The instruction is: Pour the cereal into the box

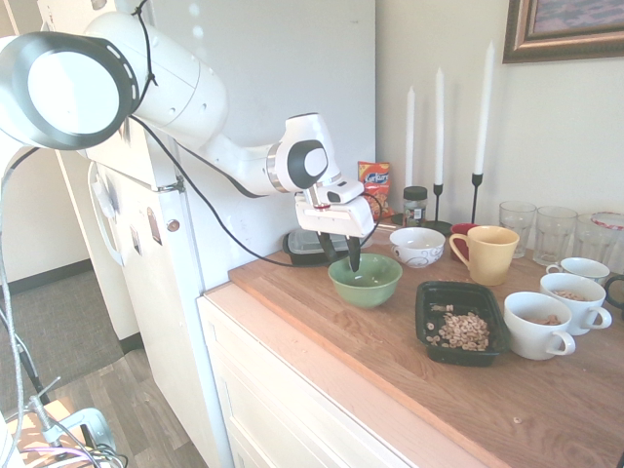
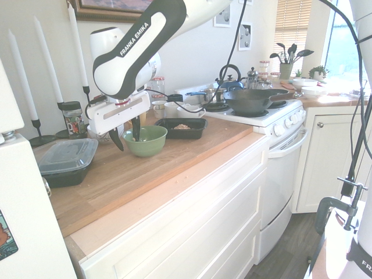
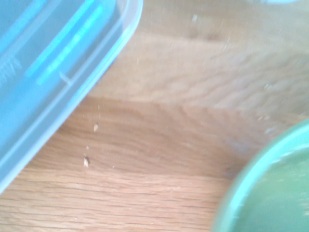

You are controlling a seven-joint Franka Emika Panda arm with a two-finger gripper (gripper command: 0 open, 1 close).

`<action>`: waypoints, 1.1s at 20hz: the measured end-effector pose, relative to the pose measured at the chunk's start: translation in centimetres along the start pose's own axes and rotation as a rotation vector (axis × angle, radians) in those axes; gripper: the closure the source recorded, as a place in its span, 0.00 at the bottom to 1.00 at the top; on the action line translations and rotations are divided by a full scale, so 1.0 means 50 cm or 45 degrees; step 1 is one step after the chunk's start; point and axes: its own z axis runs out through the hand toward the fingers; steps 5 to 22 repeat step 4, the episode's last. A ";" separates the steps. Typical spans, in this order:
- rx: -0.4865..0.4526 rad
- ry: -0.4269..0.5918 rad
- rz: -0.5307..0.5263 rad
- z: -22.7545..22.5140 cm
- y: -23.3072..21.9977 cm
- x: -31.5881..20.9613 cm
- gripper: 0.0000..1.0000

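The wooden bench (image 1: 409, 361) carries everything. The hand (image 2: 127, 135) hangs over the left rim of the green bowl (image 1: 365, 280), fingers spread apart with one inside the bowl and one outside, gripping nothing. The lidded black container (image 2: 65, 161) sits just behind the hand. Past the bowl is the box (image 1: 461, 322), with the cereal (image 1: 461, 330) heaped inside it.

The round ceramic bowl (image 1: 366, 280) is pale green. The shallow plastic tray (image 1: 461, 323) is glossy black, holding tan-brown puffed cereal (image 1: 460, 331). The tall mug (image 1: 487, 253) is mustard yellow. The small bowl (image 1: 417, 247) is white with dark scrollwork. The wooden countertop (image 1: 390, 361) is honey-brown.
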 end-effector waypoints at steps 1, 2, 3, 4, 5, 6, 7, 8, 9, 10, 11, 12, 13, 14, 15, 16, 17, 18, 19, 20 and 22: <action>0.011 0.009 0.005 -0.015 0.002 0.006 0.00; 0.023 0.019 0.008 -0.031 0.004 0.010 0.00; 0.033 0.025 0.012 -0.044 0.006 0.013 0.00; 0.042 0.025 0.015 -0.053 0.008 0.014 0.00; 0.042 0.025 0.015 -0.053 0.008 0.014 0.00; 0.042 0.025 0.015 -0.053 0.008 0.014 0.00; 0.042 0.025 0.015 -0.053 0.008 0.014 0.00; 0.042 0.025 0.015 -0.053 0.008 0.014 0.00; 0.042 0.025 0.015 -0.053 0.008 0.014 0.00; 0.042 0.025 0.015 -0.053 0.008 0.014 0.00; 0.042 0.025 0.015 -0.053 0.008 0.014 0.00; 0.042 0.025 0.015 -0.053 0.008 0.014 0.00; 0.042 0.025 0.015 -0.053 0.008 0.014 0.00; 0.042 0.025 0.015 -0.053 0.008 0.014 0.00; 0.042 0.025 0.015 -0.053 0.008 0.014 0.00; 0.042 0.025 0.015 -0.053 0.008 0.014 0.00; 0.042 0.025 0.015 -0.053 0.008 0.014 0.00; 0.042 0.025 0.015 -0.053 0.008 0.014 0.00; 0.042 0.025 0.015 -0.053 0.008 0.014 0.00; 0.042 0.025 0.015 -0.053 0.008 0.014 0.00; 0.042 0.025 0.015 -0.053 0.008 0.014 0.00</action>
